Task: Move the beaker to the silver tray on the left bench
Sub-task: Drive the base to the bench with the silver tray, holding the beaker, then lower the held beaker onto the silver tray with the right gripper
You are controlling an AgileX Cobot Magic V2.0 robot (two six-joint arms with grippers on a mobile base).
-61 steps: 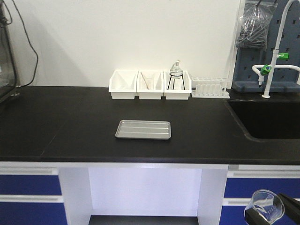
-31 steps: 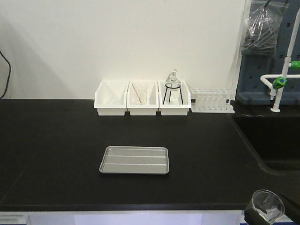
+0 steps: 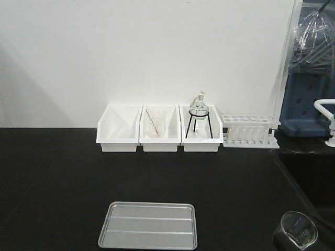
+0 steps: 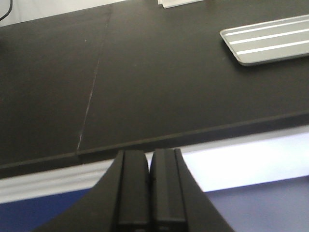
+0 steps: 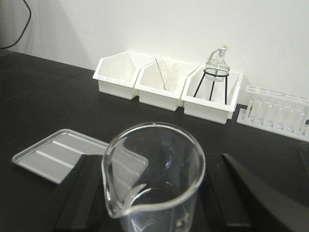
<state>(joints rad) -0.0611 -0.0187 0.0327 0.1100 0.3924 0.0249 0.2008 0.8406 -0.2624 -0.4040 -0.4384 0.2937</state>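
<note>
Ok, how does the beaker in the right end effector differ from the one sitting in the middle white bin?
The held beaker sits between the right end effector's fingers; the binned beaker rests inside the middle white bin. The held beaker looks empty; the binned beaker has a thin rod leaning in it. Both are clear glass and stand upright.

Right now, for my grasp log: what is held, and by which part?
The right hand holds the beaker by its lower sides; left hand holds nothing.

No legible text, label or number anywhere
</note>
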